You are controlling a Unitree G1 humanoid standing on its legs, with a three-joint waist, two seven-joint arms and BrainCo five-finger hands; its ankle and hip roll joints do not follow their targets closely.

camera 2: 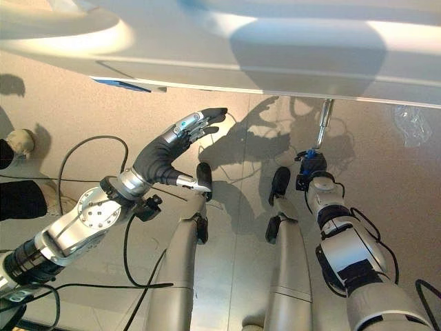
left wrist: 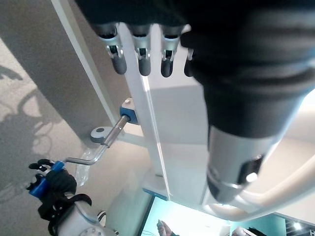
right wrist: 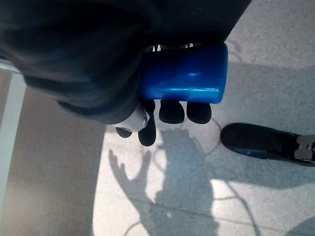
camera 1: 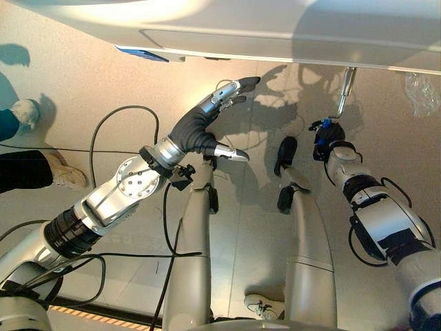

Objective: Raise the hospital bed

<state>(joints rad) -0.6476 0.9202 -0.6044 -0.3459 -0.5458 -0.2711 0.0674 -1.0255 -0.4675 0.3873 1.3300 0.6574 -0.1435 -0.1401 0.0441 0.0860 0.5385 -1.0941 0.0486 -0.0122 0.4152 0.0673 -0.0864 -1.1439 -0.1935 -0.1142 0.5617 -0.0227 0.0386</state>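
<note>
Pale floor (camera 1: 83, 89) under the white hospital bed (camera 1: 275, 31) — a metal crank (camera 1: 343, 93) hangs from its frame. Its blue handle (right wrist: 184, 73) is gripped by the right robot hand (right wrist: 162, 110), fingers curled. Left robot hand (camera 1: 207, 127) is held spread beside the bed — empty. No legible writing.

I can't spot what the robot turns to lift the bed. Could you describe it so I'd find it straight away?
Start at the big white hospital bed across the top. A thin bent metal crank hangs below its edge on the robot's right, over the floor. At its lower end is a blue handle, the one bright blue grip, with the right hand curled round it.
</note>
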